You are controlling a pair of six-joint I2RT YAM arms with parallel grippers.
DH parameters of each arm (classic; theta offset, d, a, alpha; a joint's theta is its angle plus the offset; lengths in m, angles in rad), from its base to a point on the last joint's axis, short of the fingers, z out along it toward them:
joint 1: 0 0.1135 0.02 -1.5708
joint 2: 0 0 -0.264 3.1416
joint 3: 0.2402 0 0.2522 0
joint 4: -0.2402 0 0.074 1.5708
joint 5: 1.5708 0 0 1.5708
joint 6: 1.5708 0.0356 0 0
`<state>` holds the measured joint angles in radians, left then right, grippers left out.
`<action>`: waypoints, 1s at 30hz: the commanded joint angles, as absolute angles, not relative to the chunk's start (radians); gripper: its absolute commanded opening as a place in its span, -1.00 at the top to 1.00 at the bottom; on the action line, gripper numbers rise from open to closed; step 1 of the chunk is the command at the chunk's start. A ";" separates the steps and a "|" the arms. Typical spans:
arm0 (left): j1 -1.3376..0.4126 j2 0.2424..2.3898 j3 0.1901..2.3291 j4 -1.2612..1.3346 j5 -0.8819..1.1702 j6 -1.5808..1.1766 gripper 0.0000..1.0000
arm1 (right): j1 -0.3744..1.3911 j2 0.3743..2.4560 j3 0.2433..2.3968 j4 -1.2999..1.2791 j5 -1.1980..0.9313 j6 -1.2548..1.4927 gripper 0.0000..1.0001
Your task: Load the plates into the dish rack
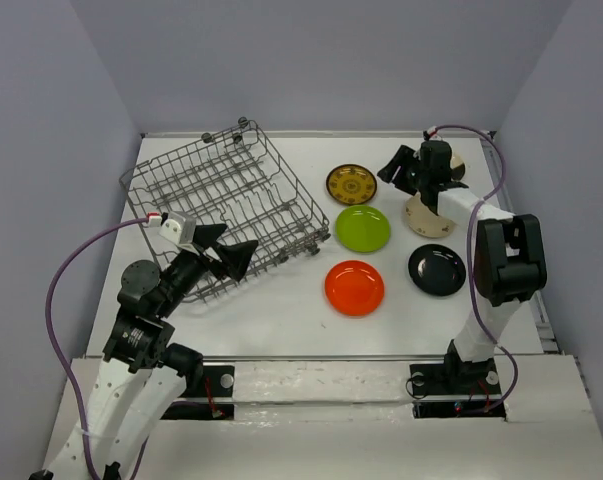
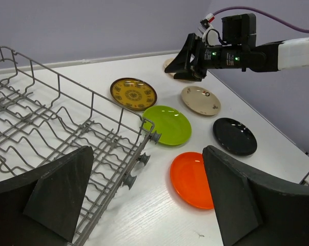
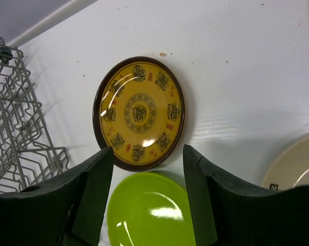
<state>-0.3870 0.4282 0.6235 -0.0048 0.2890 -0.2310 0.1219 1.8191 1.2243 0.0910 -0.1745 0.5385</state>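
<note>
None of the plates [image 1: 362, 228] sat in the dish rack [image 1: 216, 195], and with your left end effector [image 1: 236, 241] and right end effector [image 3: 146, 154] both spread empty, the gold plate [image 1: 351, 184] — flush on the tabletop [image 1: 281, 320] — could skid from a shallow pinch.

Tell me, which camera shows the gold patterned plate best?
The right wrist view: the gold patterned plate looks large, its pattern clear. The top view shows it small; the left wrist view, slanted.
</note>
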 commanded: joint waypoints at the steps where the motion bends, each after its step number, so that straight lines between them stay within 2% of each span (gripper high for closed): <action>1: -0.393 0.428 0.673 0.020 0.287 -0.213 -0.98 | 0.103 1.897 1.299 0.143 -0.150 0.531 -0.24; 18: -0.402 0.414 0.670 0.023 0.281 -0.213 -0.98 | 0.103 2.086 1.397 0.114 -0.302 0.537 -0.24; 24: -0.403 0.425 0.670 0.023 0.282 -0.213 -0.98 | 0.103 2.125 1.414 0.130 -0.337 0.560 -0.13; 30: -0.403 0.428 0.670 0.025 0.281 -0.213 -0.98 | 0.103 2.192 1.460 0.138 -0.382 0.609 0.08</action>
<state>-0.3981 0.4278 0.6235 -0.0063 0.2798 -0.2256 0.1055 2.1567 1.4082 0.1055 -0.3363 0.5697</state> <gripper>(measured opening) 0.990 0.484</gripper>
